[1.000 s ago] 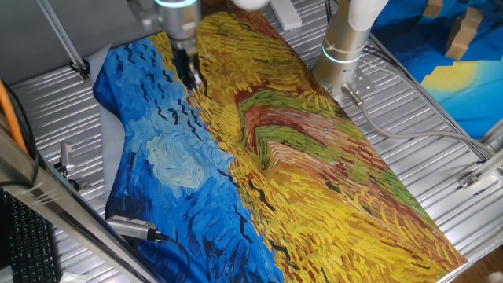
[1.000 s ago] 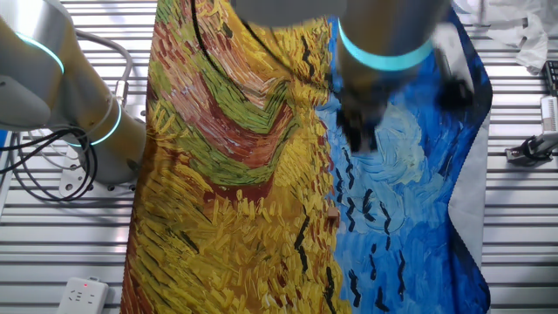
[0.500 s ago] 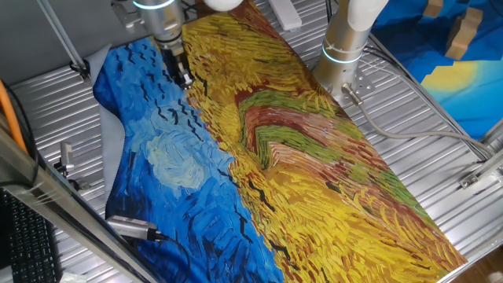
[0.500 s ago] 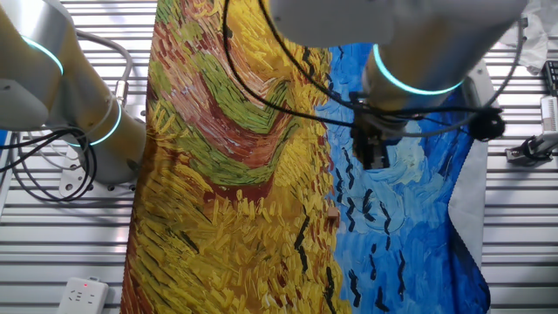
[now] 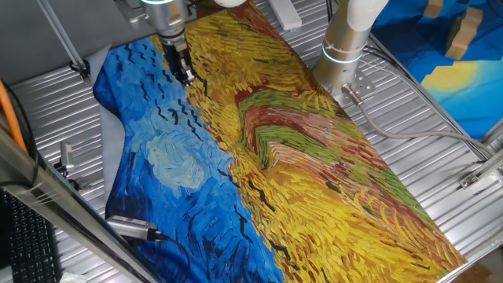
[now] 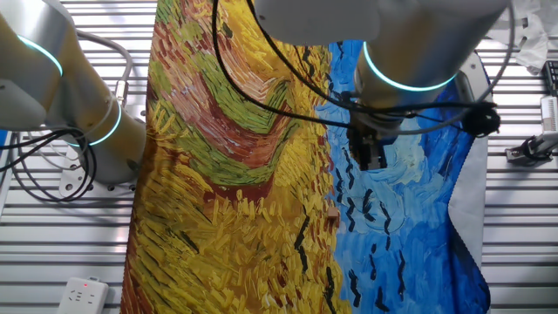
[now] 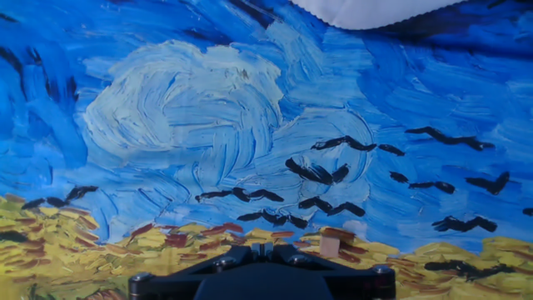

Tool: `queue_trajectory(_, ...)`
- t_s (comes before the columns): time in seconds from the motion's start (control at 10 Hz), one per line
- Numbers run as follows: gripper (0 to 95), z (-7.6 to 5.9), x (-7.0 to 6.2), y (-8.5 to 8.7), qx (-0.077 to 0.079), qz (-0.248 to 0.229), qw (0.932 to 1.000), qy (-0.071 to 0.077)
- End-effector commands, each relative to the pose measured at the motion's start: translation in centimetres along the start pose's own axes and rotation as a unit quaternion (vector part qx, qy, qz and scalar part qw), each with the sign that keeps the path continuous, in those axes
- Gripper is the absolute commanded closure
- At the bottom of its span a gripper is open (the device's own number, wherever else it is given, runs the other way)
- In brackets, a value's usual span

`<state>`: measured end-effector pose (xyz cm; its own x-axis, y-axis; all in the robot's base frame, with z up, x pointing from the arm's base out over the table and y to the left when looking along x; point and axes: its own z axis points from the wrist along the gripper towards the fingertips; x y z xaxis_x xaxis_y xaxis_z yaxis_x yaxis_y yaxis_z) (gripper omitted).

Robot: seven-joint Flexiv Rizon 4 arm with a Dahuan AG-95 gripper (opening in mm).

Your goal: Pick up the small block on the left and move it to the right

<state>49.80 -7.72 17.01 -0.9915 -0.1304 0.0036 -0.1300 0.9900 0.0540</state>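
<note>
Block first: in one fixed view I cannot pick it out against the busy painted cloth (image 5: 259,157) that covers the table. The claw (image 5: 185,76) hangs well above the cloth near its far end, right where the blue sky part meets the yellow field. Its fingers look close together, but they are too small and dark here to say whether they are open or closed.

From the other fixed view, the block (image 6: 333,212) shows as a tiny tan piece lying on the cloth at the blue and yellow border. The claw (image 6: 373,159) is near it but apart from it, above the blue side, and holds nothing that I can see. The arm's wrist hides most of the fingers, so their state cannot be told here either.

In the hand view, the block (image 7: 331,242) sits upright on the cloth just past the black base of the claw, a little right of center. The fingers themselves are closed, at the bottom center of the picture.

My judgement is that the reaching step is in hand and the grasp is not yet made. Next, the claw needs to line up over the block, fingers either side, then descend.
</note>
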Motion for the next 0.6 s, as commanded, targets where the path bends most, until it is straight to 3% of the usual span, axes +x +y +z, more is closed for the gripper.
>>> queue_trajectory(0.1, 95.0, 0.0, 0.01, -0.02, -0.001, -0.002, 1.0, -0.001)
queue_trajectory(0.6, 95.0, -0.04, -0.13, 0.03, -0.003, -0.007, 1.0, -0.001)
